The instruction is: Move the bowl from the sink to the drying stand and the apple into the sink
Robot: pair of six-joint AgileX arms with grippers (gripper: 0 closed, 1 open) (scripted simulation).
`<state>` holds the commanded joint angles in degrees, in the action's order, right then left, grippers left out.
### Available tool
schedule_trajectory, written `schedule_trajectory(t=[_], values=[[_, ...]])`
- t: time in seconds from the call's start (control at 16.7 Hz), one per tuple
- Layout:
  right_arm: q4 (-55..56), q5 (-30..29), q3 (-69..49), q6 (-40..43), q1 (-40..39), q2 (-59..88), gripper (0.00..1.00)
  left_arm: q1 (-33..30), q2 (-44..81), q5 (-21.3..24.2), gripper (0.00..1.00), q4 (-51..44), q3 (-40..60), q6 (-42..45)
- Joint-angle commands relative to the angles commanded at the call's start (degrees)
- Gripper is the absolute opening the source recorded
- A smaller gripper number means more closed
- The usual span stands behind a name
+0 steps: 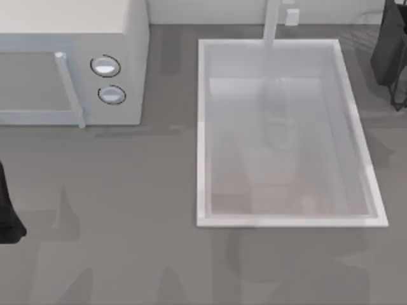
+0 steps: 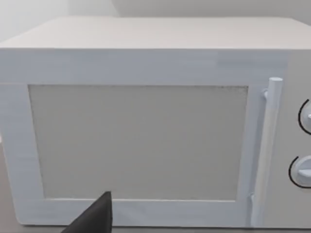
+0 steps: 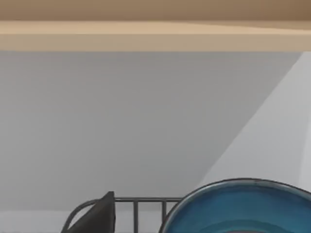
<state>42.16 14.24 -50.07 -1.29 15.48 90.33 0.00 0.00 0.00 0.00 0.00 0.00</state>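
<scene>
The white sink [image 1: 286,220] lies right of centre in the top view, its pale floor bare. In the right wrist view the blue bowl [image 3: 240,208] shows its inside and thin dark rim, close beside the grey wires of the drying stand [image 3: 146,200]. A black part of my right gripper [image 3: 99,216] is just in front of those wires. My right arm [image 1: 389,51] hangs at the table's far right corner. I cannot tell whether the bowl rests on the stand or is held. A sliver of the apple shows inside the bowl. My left gripper [image 2: 97,218] faces the microwave.
A white microwave [image 1: 70,63] with two round knobs and a bar handle fills the back left. My left arm [image 1: 7,219] sits at the left edge. The tap post [image 1: 272,25] rises behind the sink. Grey tabletop spreads in front.
</scene>
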Motion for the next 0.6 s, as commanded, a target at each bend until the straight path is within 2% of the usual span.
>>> schedule_trajectory(t=[0.6], values=[[-21.9, -7.6, 26.2, 0.3, -8.2, -50.9, 1.0, 0.0, 0.0, 0.0, 1.0, 0.0, 0.0, 0.0]])
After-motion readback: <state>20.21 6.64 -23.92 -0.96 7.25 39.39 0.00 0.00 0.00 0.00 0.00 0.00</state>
